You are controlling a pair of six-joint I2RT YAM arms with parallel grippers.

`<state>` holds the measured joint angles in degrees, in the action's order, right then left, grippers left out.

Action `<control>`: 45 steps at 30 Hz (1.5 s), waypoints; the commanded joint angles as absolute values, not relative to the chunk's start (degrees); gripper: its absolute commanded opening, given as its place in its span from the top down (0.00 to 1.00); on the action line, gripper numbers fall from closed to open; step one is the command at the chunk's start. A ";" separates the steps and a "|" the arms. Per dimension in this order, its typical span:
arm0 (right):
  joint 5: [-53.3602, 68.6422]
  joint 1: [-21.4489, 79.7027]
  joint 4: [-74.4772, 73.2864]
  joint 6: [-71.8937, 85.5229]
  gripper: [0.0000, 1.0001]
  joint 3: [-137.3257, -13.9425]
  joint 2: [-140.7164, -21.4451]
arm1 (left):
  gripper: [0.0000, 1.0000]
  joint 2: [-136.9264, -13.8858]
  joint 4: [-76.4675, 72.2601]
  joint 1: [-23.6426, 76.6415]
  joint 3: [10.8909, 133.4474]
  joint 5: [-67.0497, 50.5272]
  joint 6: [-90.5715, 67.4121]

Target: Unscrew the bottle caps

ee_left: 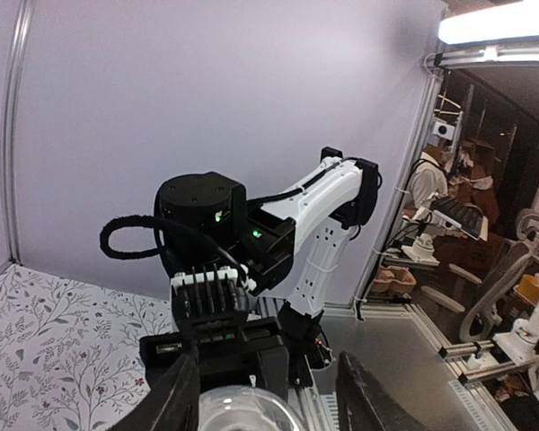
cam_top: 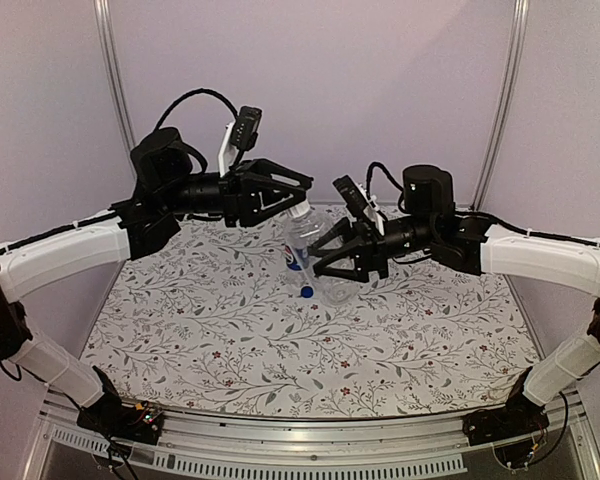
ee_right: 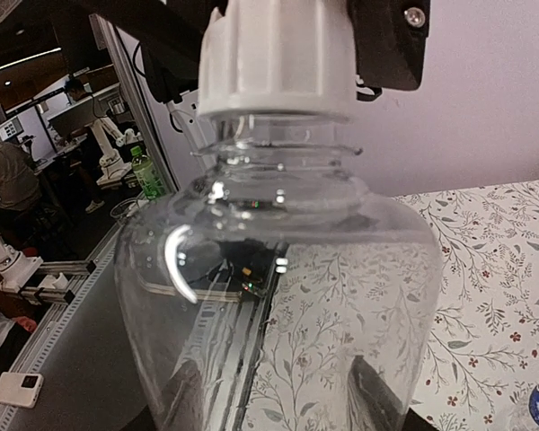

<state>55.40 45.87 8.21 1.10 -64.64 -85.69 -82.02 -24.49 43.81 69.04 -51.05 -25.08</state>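
Note:
A clear bottle stands upright above the mat, and my right gripper is shut on its body. In the right wrist view the bottle fills the frame, with the dark fingers showing through it. Its whitish cap is on the neck. My left gripper straddles that cap from the left, jaws open; its wrist view shows a gap between the cap and one finger. A blue cap lies on the mat.
A floral mat covers the table. Pale walls with metal posts close in the back and sides. An aluminium rail with both arm bases runs along the near edge. The right arm's body faces the left wrist camera.

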 commanded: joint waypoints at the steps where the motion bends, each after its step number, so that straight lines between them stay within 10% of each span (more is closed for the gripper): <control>1: 57.39 46.14 12.45 3.80 0.57 -63.66 -86.09 | 0.52 -83.11 -27.94 45.29 67.98 -52.22 -25.11; 25: 48.25 45.53 9.37 3.54 0.56 -63.98 -85.46 | 1.00 -81.94 -25.27 45.74 65.17 -43.76 -28.42; 41: 31.10 45.57 1.85 -3.74 0.55 -65.46 -86.22 | 1.00 -80.70 -2.24 53.82 70.71 -3.71 -34.53; 45: 34.34 45.53 1.54 -5.01 0.52 -65.10 -86.00 | 0.85 -79.98 -3.33 53.86 70.62 -4.29 -33.45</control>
